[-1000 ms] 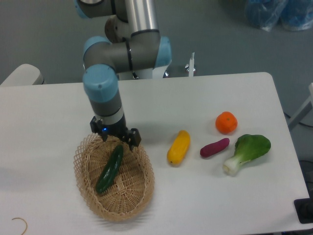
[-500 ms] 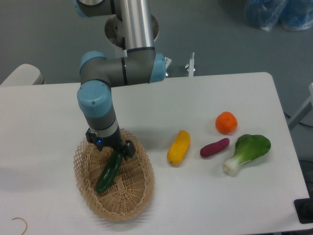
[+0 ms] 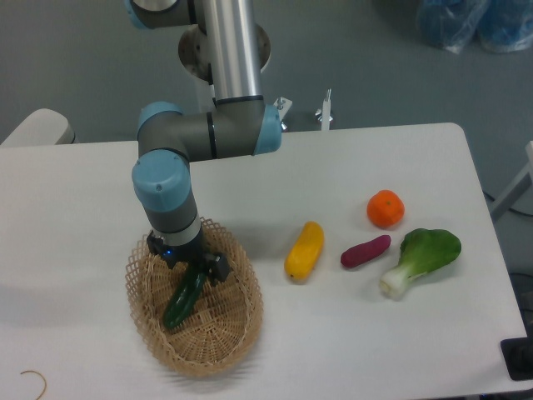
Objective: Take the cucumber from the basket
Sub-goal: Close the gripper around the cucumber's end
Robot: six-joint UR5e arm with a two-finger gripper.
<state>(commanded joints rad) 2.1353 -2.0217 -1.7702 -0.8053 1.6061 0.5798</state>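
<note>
- While the gripper (image 3: 190, 268) sits low inside the basket (image 3: 237, 329) at the lower left of the frame, its body hides the upper end of the cucumber (image 3: 181, 302), so whether the fingers are spread around it or already pinching it cannot be told from this view.
- The cucumber lies on the basket floor, slanting from upper right to lower left, with its lower end free and plainly visible; its upper end runs under the gripper.
- The arm comes straight down from above, probably because the basket's raised woven rim leaves little room for a sideways approach.
- Taking the cucumber near one end instead of the middle looks like a result of where the gripper fits between the rim and the vegetable; the judgement is that it may tilt when lifted.
- On the bare bench (image 3: 350, 167) to the right, well apart from the basket, lie a yellow vegetable (image 3: 304, 250), a purple one (image 3: 365, 251), an orange (image 3: 386, 208) and a leafy bok choy (image 3: 421, 259), none of them in the way.
- The lift itself does not appear to have begun, as the cucumber rests on the wicker.
</note>
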